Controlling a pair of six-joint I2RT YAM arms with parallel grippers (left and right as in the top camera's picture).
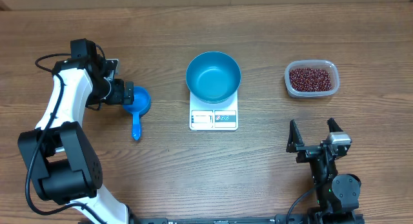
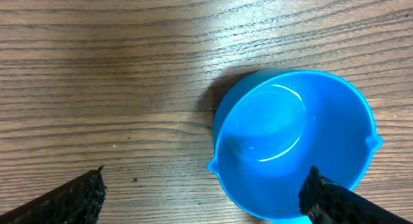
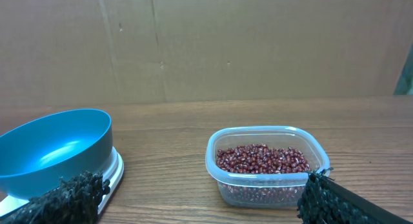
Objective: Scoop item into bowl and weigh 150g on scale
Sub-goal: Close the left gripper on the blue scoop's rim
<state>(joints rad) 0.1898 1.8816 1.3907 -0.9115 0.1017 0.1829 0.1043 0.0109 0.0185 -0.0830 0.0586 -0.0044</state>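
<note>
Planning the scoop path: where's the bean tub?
Overhead view: the tub of beans sits far right, past the bowl on the scale, ahead of the right gripper.

I see the left fingers (image 2: 71,199) black, and just ahead of them a bright blue scoop (image 2: 293,140) on the brown table (image 2: 97,69) with fine wood grain. Ahead of the right fingers (image 3: 68,199), also black: dark red-brown beans (image 3: 261,159) in a clear tub (image 3: 210,161), a teal-blue bowl (image 3: 55,150), a white scale (image 3: 115,171).
</note>
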